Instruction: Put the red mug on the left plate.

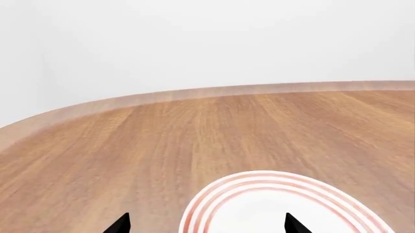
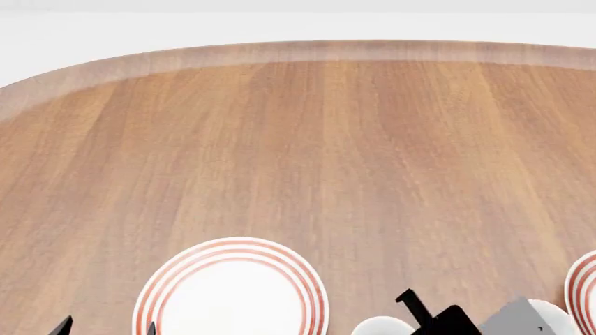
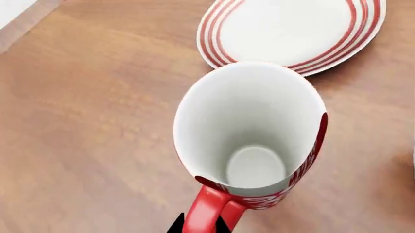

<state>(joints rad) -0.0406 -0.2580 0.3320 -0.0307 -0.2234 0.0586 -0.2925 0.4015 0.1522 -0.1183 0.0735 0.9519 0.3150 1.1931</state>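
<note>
Red mug (image 3: 253, 145), count one, is held up off the desk (image 3: 84, 121) by its handle directly beneath the right wrist camera, white interior facing up and red loop handle pointing toward the right gripper (image 3: 198, 225). The two dark fingertips of that gripper clamp the handle. In the head view only the mug's white rim (image 2: 382, 326) shows at the lower edge, beside the right arm. Left plate (image 2: 231, 293), count one, lies flat on the desk just to the left of the mug, not touching it; in the right wrist view it sits just beyond the mug (image 3: 292, 31). A second ringed plate (image 2: 585, 293) is cut off at the right edge, giving two plates in total. Left gripper (image 1: 206, 225) hangs over the near rim of the left plate (image 1: 259, 182), fingertips spread apart and empty. Beyond, bare wood extends to the desk's curved far edge.
</note>
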